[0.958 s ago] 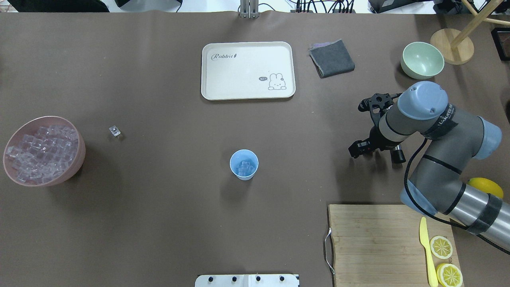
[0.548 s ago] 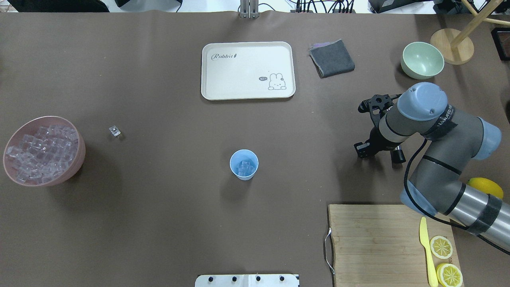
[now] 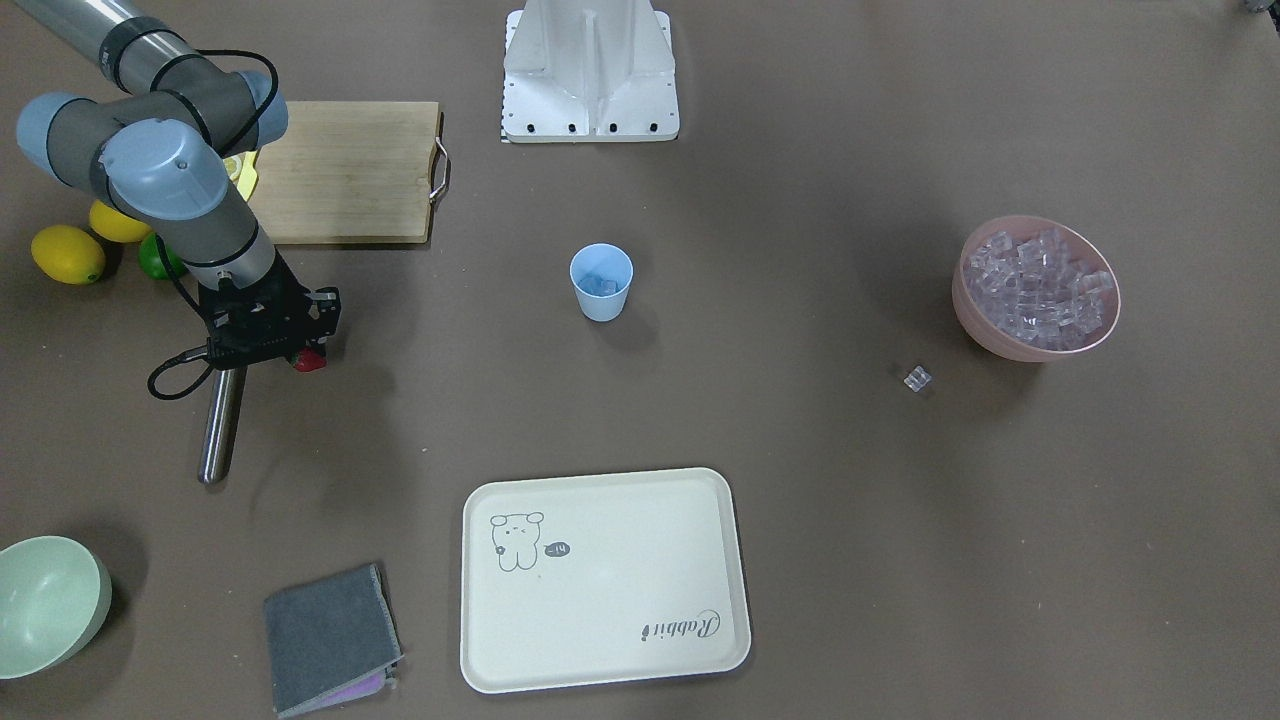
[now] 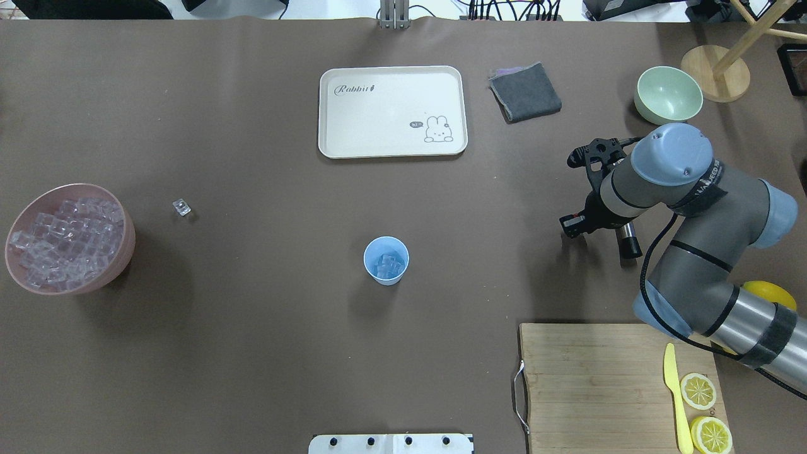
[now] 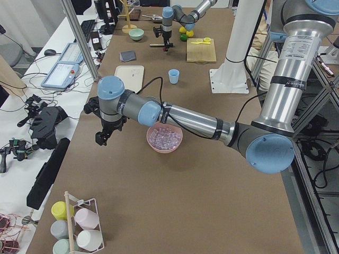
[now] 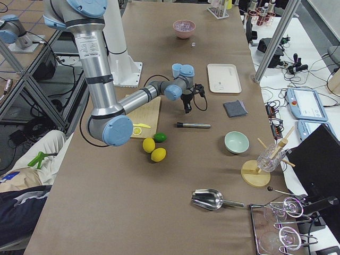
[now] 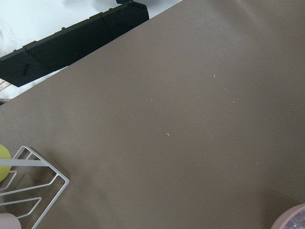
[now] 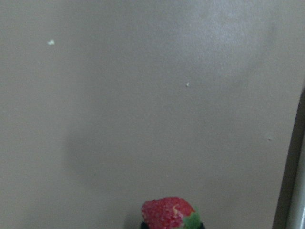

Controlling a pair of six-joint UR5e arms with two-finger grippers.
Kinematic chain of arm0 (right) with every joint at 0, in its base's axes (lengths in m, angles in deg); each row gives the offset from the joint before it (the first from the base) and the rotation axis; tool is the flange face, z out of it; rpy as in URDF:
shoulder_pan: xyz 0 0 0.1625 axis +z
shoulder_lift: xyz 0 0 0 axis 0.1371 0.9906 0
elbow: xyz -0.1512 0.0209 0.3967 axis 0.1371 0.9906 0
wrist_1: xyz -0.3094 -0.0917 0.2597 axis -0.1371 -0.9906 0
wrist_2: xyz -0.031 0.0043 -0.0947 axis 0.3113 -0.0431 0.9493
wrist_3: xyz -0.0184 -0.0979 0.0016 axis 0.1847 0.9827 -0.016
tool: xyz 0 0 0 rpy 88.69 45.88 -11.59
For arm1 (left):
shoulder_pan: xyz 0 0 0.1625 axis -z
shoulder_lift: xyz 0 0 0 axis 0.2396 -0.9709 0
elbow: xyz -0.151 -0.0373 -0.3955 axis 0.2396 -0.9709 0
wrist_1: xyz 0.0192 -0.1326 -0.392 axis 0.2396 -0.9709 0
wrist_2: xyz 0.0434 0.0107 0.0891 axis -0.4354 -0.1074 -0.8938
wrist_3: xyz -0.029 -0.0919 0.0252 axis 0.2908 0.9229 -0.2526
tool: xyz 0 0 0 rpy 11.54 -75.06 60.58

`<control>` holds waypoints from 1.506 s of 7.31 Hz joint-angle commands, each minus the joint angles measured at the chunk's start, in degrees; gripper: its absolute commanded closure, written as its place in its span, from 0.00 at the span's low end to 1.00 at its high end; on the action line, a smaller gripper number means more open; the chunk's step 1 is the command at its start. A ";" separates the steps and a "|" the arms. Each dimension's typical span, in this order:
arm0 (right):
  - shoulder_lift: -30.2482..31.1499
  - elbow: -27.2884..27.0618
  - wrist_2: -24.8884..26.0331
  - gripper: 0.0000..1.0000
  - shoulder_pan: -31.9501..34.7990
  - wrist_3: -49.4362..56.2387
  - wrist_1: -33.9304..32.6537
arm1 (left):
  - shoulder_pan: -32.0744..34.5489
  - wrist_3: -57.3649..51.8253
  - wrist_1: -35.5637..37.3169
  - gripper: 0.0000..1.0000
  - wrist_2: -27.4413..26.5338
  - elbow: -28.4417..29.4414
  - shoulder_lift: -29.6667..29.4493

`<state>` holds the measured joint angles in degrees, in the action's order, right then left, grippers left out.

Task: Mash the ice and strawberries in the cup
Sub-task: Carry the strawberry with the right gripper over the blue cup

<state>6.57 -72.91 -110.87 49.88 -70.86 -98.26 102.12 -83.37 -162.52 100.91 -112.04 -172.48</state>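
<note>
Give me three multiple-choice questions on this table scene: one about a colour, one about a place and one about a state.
1. The cup is: A pink; B light blue; C green.
2. The lone ice cube lies: A on the table near the pink bowl; B inside the cup; C inside the pink bowl.
3. The strawberry is: A in the cup; B in the pink bowl; C held by the right gripper.

Answers: B, its wall is light blue. A, it sits alone on bare table beside the bowl. C, the front-facing view shows red at the closed fingertips, far from the cup.
</note>
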 commanded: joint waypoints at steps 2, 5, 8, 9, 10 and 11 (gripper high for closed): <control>-5.09 -3.13 -0.21 1.00 0.98 -2.34 0.15 | -0.10 0.00 0.04 0.03 0.34 0.03 -0.29; -11.79 -3.13 0.84 1.00 -0.33 -3.66 0.14 | -0.63 0.44 0.13 0.03 0.51 0.64 -0.28; -16.10 -3.21 7.60 1.00 -5.68 -3.84 0.76 | -1.42 0.53 0.13 0.03 0.51 1.08 -0.55; -17.77 -2.96 8.48 1.00 -7.52 -4.11 0.67 | -1.42 0.61 0.04 0.03 0.51 1.35 -0.72; -19.26 -3.04 11.37 1.00 -10.24 -4.63 0.85 | -1.42 0.62 0.04 0.03 0.51 1.52 -0.81; -20.15 -2.95 12.18 1.00 -12.36 -5.42 0.85 | -1.42 0.44 -0.13 0.03 0.51 1.53 -0.81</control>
<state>-12.12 -75.93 -100.53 40.39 -75.47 -97.48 100.73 -82.81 -162.52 101.42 -110.62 -173.24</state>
